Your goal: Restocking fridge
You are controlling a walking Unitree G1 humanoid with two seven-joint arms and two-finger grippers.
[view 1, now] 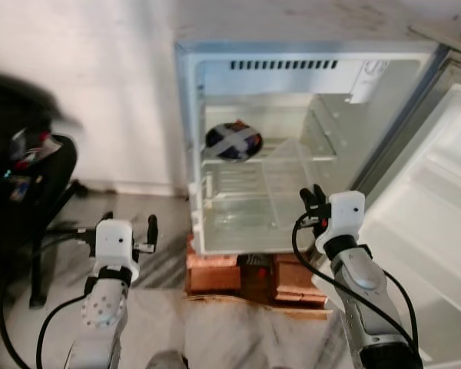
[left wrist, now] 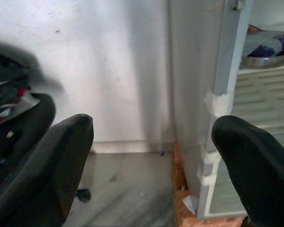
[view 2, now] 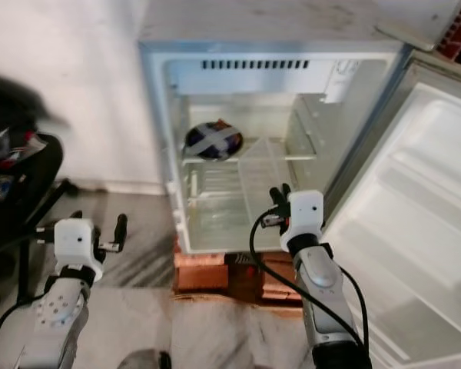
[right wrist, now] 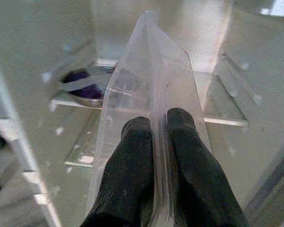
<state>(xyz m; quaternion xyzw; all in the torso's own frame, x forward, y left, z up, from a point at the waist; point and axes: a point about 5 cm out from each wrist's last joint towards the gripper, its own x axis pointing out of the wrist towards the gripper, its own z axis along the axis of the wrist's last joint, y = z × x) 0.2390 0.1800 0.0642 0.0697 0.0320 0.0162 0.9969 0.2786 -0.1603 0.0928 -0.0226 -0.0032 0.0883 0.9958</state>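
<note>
Small fridge (view 1: 192, 138) stands open on bricks (view 1: 215, 273), its door (view 1: 438, 223) swung to the right. Right gripper (view 1: 315, 201) sits at the fridge front, fingers (right wrist: 132, 161) clenched on a stiff clear plastic piece (right wrist: 151, 90) (edge pinched between them) that reaches into the compartment. Bowl (view 1: 233, 141) with something dark and wrapped sits on the upper shelf (view 1: 284, 157), left side. Left gripper (view 1: 131, 227) hangs low beside the fridge's left wall, over the floor, jaws released, holding nothing. Black chair (view 1: 31, 177) further left, blurred.
</note>
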